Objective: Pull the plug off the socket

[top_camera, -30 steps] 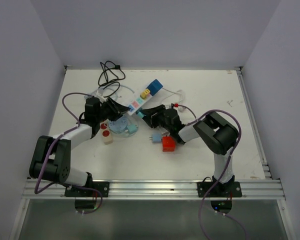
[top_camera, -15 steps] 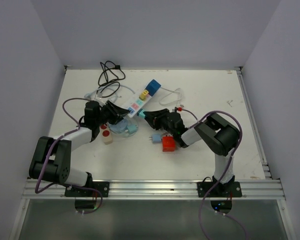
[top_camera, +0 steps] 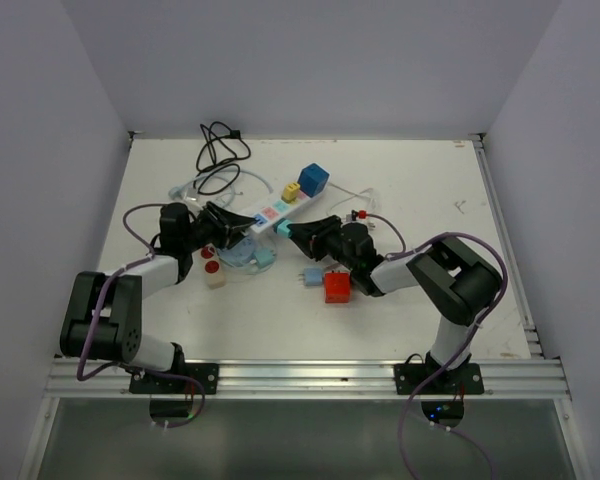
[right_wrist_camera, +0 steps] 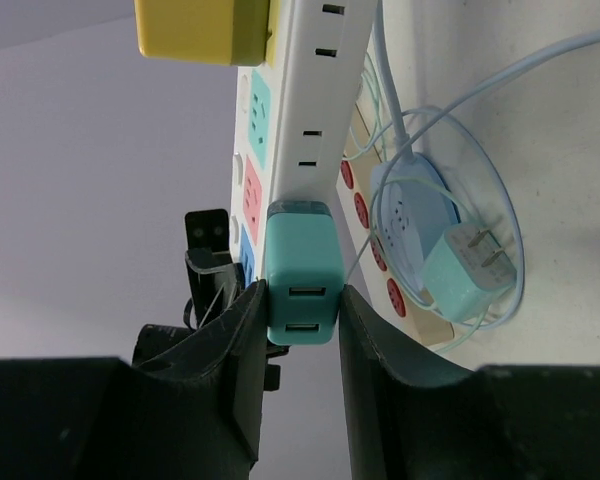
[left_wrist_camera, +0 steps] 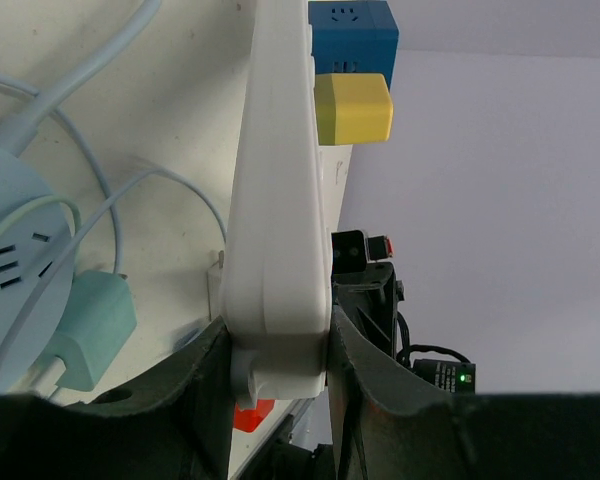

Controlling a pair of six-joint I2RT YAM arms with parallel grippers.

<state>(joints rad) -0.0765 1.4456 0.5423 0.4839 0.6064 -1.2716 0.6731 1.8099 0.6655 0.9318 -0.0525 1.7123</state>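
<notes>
The left fingers (left_wrist_camera: pixel 205 385) clamp the long white plastic power strip (left_wrist_camera: pixel 278 200) to anchor it while the right fingers (right_wrist_camera: pixel 235 350) clamp its teal square plug (right_wrist_camera: pixel 302 275), ready for pulling.

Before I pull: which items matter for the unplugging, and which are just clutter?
In play: white power strip, teal plug plugged into it, left tool clamping the strip, right tool clamping the plug.
Just clutter: red cube, beige socket strip, round blue socket, yellow adapter, blue adapter.
</notes>
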